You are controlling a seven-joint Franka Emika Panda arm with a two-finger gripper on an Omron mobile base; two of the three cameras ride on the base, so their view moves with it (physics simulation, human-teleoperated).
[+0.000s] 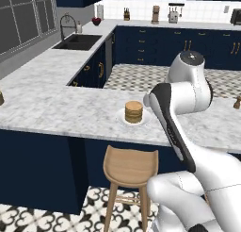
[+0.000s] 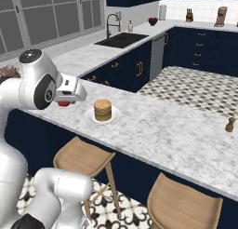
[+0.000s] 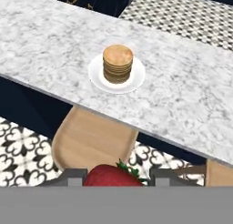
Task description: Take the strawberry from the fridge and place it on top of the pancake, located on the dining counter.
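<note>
**Berry in hand, short of the plate**

My gripper (image 3: 117, 180) is clamped on the strawberry (image 3: 113, 175), held above a wooden stool (image 3: 93, 139), short of the dining counter (image 3: 191, 100). The pancake (image 3: 118, 63) sits ahead on its white plate (image 3: 99, 79) (nothing on top yet). My worry: the berry is small and round, so releasing off-centre or too high could let it roll off the stack, even off the plate.
</note>
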